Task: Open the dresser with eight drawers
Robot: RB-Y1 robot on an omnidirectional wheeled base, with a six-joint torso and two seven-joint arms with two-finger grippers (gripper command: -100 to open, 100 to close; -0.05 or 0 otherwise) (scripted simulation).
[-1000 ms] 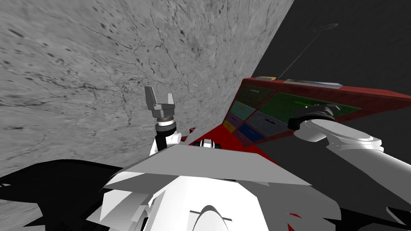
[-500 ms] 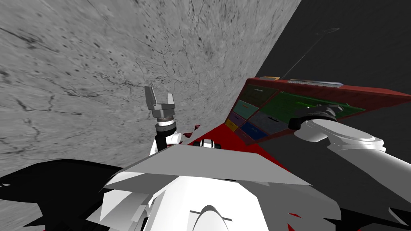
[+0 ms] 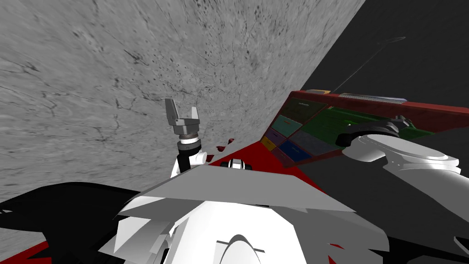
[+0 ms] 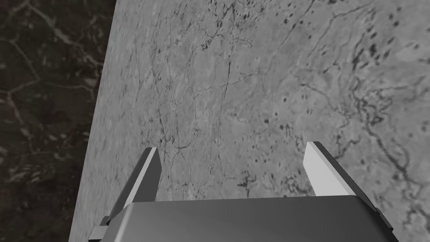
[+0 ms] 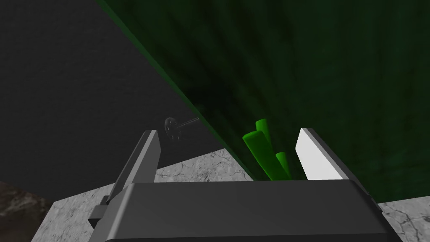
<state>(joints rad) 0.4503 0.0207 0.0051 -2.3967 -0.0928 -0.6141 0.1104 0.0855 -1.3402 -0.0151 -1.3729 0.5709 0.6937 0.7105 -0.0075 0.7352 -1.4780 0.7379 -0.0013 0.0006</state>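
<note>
Green handle inside spread right gripper

**Surface finishes at the dresser and the two grippers**

The pale wall looks like grey stone, veined and flecked with dark marks. The dark surface beside it is marbled with lighter veins. The dresser frame is a flat, matt red. Its green drawer front is matt and dark with faint streaks, and the handle is a smooth, brighter green. The dark wall is plain matt charcoal. The left gripper and right gripper have smooth grey fingers on dark, faintly sheened bodies.
</note>
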